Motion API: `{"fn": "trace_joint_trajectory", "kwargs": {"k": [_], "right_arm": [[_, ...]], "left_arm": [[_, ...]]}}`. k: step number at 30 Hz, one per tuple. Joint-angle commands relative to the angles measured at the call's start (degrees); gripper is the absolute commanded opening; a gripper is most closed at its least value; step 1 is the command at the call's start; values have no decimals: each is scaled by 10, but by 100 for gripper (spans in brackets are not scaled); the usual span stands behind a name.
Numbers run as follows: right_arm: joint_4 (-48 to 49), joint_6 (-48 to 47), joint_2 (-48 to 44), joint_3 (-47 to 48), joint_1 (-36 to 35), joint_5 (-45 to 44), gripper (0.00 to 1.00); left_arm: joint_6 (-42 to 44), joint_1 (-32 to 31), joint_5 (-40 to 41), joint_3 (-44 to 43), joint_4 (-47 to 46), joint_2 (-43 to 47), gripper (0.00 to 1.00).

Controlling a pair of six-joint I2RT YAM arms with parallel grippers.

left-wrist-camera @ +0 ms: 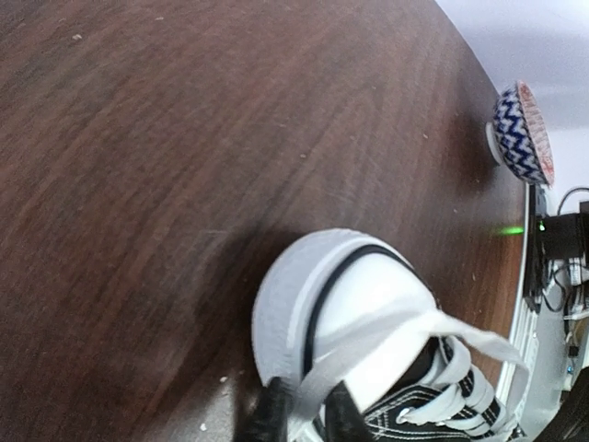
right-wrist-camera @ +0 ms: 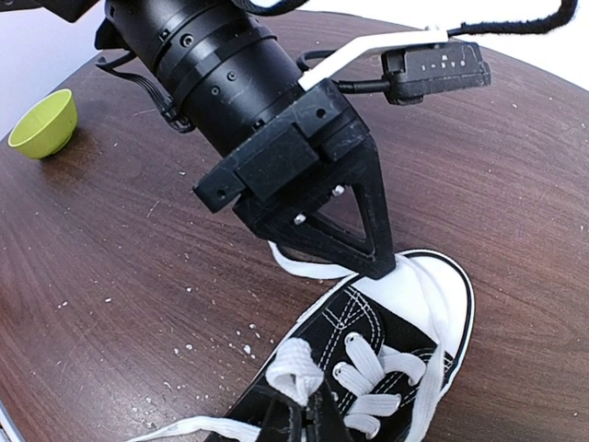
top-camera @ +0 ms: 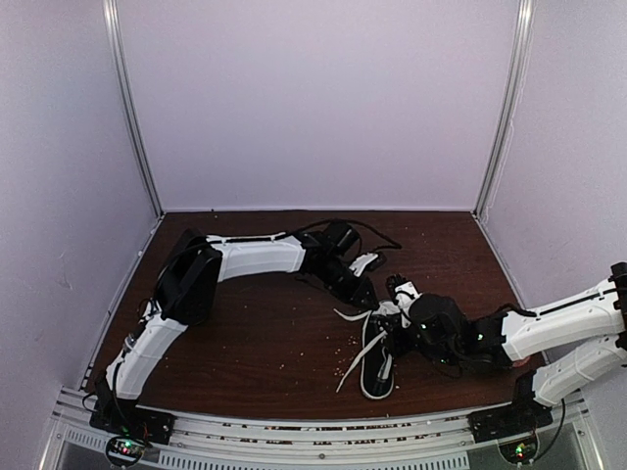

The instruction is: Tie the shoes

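Observation:
The black sneaker point(top-camera: 377, 360) with white sole and toe cap lies on the brown table between the arms. In the left wrist view my left gripper point(left-wrist-camera: 306, 416) is shut on a white lace point(left-wrist-camera: 396, 331) that runs across the toe cap point(left-wrist-camera: 368, 295). In the right wrist view my right gripper point(right-wrist-camera: 308, 422) is shut on a loop of lace point(right-wrist-camera: 294, 368) over the eyelets of the sneaker point(right-wrist-camera: 368, 322). The left gripper's fingers point(right-wrist-camera: 359, 221) touch down at the toe cap there. In the top view the left gripper point(top-camera: 364, 294) and right gripper point(top-camera: 397, 331) meet over the shoe's toe end.
A loose lace end point(top-camera: 348, 370) trails left of the shoe. A bowl with a blue zigzag pattern point(left-wrist-camera: 520, 133) and a green bowl point(right-wrist-camera: 41, 124) stand on the table away from the shoe. Crumbs dot the wood point(top-camera: 255, 333). Walls enclose the table.

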State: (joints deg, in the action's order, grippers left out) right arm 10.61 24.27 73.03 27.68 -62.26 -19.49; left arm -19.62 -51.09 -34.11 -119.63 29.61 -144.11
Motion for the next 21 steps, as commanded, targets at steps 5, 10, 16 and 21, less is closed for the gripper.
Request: {"fn": "trace_joint_trajectory", "kwargs": {"k": [5,10,16,21], "right_arm": [[10,8,6,4,2,0,0],[8,11,3,3,3,-5,0],[-5,22,0,11,3,-18,0],[-10,32,-2,16,5,-16,0]], "left_arm": [[10,6,60,44,-29,56,0],[11,6,62,69,-36,88,0],[-1,6,75,148,-38,156,0],[-48,2,80,280,-42,249,0]]}}
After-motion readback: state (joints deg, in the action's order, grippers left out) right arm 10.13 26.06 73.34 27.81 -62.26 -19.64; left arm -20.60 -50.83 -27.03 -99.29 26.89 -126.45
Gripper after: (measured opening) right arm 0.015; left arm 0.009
